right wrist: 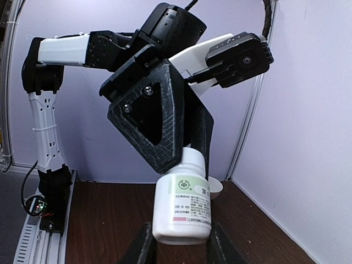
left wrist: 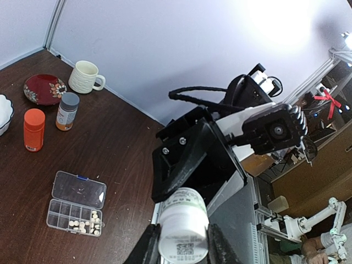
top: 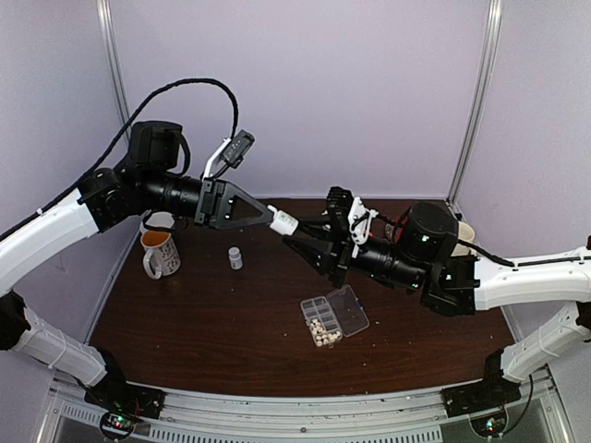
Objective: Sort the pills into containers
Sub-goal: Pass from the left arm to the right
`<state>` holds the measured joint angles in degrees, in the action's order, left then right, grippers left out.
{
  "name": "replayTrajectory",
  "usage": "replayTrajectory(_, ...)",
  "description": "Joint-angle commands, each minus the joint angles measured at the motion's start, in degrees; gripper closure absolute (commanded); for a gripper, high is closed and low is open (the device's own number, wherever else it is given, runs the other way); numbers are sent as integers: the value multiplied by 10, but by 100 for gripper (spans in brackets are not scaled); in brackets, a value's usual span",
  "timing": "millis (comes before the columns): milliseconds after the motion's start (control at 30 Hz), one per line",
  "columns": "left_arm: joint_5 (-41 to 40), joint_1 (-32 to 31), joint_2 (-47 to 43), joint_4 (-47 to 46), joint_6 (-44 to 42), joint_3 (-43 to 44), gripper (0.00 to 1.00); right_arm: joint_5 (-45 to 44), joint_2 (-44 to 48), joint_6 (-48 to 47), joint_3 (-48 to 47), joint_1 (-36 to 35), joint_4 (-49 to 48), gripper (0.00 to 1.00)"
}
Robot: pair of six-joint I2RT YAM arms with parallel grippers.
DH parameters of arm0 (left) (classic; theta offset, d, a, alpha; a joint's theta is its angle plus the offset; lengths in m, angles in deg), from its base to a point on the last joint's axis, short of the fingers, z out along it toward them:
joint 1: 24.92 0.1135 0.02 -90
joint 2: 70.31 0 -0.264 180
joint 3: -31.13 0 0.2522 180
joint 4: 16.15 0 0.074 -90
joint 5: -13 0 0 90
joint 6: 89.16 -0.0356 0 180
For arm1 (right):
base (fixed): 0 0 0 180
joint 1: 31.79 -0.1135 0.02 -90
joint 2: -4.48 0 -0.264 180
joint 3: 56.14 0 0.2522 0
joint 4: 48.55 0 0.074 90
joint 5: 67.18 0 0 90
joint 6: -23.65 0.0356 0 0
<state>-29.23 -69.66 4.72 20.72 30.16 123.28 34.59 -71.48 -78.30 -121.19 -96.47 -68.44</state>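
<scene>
A small white bottle with a green-and-white label hangs in mid-air between my two arms. My left gripper is shut on its capped end, and in the left wrist view the fingers flank the bottle. My right gripper has both fingers against the base of the bottle. Below, the clear organizer box lies on the table with its lid open. The pills are cream pellets filling the cells at one end; the other cells look bare.
A mug with an orange interior and a small pale bottle stand at the left. The left wrist view shows an orange bottle, a grey-capped amber bottle, a cream mug, a red plate and a white bowl.
</scene>
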Motion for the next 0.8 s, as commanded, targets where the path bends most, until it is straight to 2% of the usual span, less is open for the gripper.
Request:
replayTrajectory(0,10,-4,-3,-30,7,0,88,-30,2,-8,-12,-8,-5,74)
replayTrajectory(167,-1,-4,0,-28,34,0,88,-58,3,-43,-10,-17,-2,75)
replayTrajectory(400,-15,-3,7,-23,122,-17,89,-188,1,-208,0,-59,-4,81)
replayTrajectory(533,-23,-3,-4,-45,162,-38,89,-225,-6,-279,13,-69,-31,83)
replayTrajectory(667,-34,-3,-8,-60,172,-41,78,-238,-9,-278,12,-73,-30,84)
replayTrajectory(767,-44,3,-12,-66,156,-36,56,-221,0,-231,15,-74,-25,84)
